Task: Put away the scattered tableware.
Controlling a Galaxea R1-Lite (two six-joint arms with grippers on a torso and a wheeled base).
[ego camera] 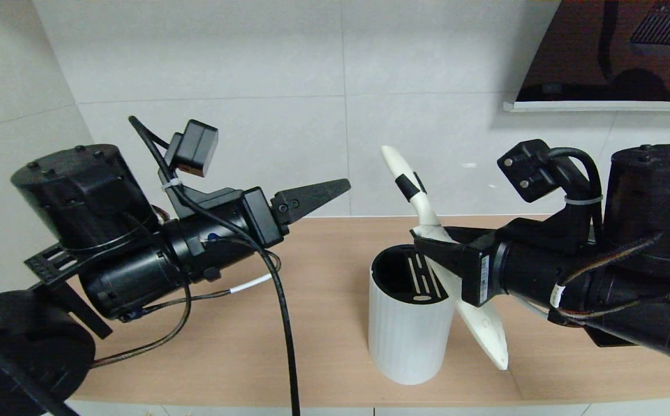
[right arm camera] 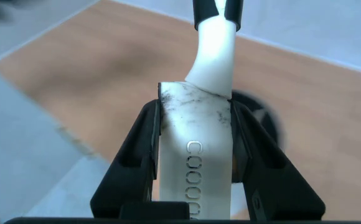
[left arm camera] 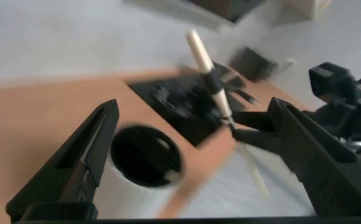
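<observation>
Head view: my right gripper [ego camera: 430,242] clamps the spatula [ego camera: 423,205] beside the front-edge holder [ego camera: 407,338]; I'd centre it over the opening first. Left gripper [ego camera: 337,189] gapes empty.

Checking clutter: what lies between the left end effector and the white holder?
Only bare counter, in the head view, between left end effector and white holder.

Room on the left of the holder, crowding on its right

A wide stretch of wooden counter [ego camera: 311,277] separates the left gripper [ego camera: 311,199], hanging with its jaws spread, from the white utensil holder [ego camera: 407,341], so the holder's mouth is reachable from that side. On the right, the tilted spatula [ego camera: 421,205] clamped in the right gripper [ego camera: 436,245] slants past the rim. The tiled wall [ego camera: 311,144] closes the back.
</observation>
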